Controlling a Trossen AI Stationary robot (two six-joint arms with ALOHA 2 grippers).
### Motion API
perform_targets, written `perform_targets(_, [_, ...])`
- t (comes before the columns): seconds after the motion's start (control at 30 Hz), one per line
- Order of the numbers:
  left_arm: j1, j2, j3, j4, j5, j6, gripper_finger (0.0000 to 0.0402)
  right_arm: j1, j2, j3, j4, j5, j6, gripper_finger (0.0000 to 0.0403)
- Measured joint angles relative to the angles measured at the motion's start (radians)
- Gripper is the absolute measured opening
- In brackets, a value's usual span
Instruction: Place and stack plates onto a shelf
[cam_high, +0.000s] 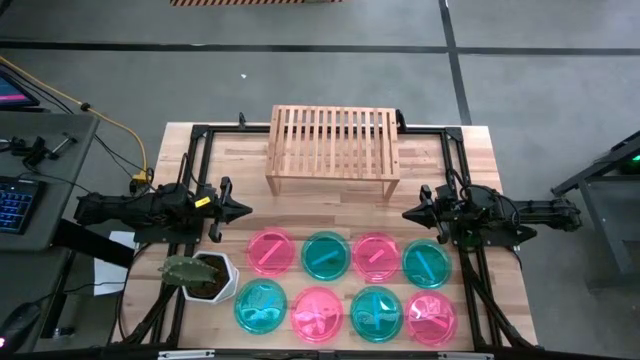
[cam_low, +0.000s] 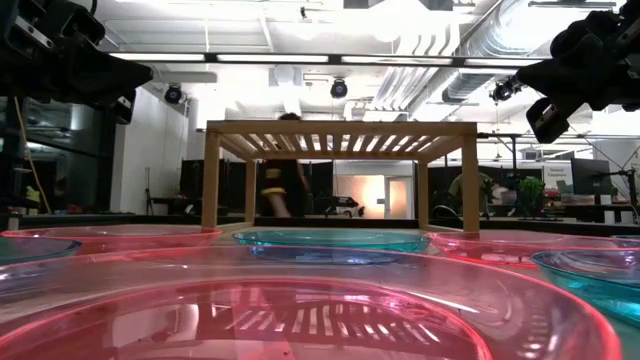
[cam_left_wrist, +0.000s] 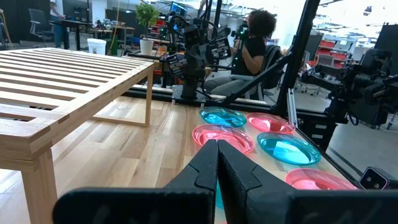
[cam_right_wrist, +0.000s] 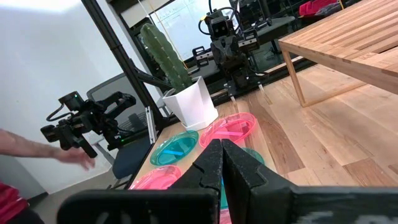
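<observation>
Both my grippers are pinched closed on nothing right now, left gripper and right gripper hovering at either end of the table. All eight plates sit in two rows up front, pink and teal alternating. The shelf stands bare behind them.

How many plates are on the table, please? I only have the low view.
Observer: Eight plates, in two rows of four in front of the shelf.
Operator: Is anything on the shelf?
Observer: No, its slatted top is bare.
Operator: Where are the grippers?
Observer: The left gripper and right gripper are over the gap between shelf and plates, one at each side, both shut and holding nothing.
</observation>
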Motion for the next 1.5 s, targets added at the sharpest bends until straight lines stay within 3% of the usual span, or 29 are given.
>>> perform_targets(0.57, [0.000,0.000,0.000,0.000,0.000,0.000,0.0000,0.000,0.000,0.000,0.000,0.005,-0.001,0.0000])
perform_targets(0.67, [0.000,0.000,0.000,0.000,0.000,0.000,0.0000,-0.003,0.001,0.000,0.038,0.112,0.051,0.0000])
perform_targets(0.87, [0.000,0.000,0.000,0.000,0.000,0.000,0.0000,-0.003,0.000,0.000,0.301,0.378,0.555,0.0000])
perform_targets(1.03, [0.000,0.000,0.000,0.000,0.000,0.000,0.0000,-0.003,0.001,0.000,0.368,0.554,0.670,0.0000])
perform_targets(1.13, [0.000,0.000,0.000,0.000,0.000,0.000,0.0000,0.001,0.037,0.034,0.505,0.461,0.605,0.0000])
perform_targets(1.23, [0.000,0.000,0.000,0.000,0.000,0.000,0.0000,0.017,0.115,0.165,0.527,0.342,0.503,0.0000])
perform_targets(1.5, [0.000,0.000,0.000,0.000,0.000,0.000,0.0000,0.076,0.485,0.569,0.099,0.178,0.335,0.0000])
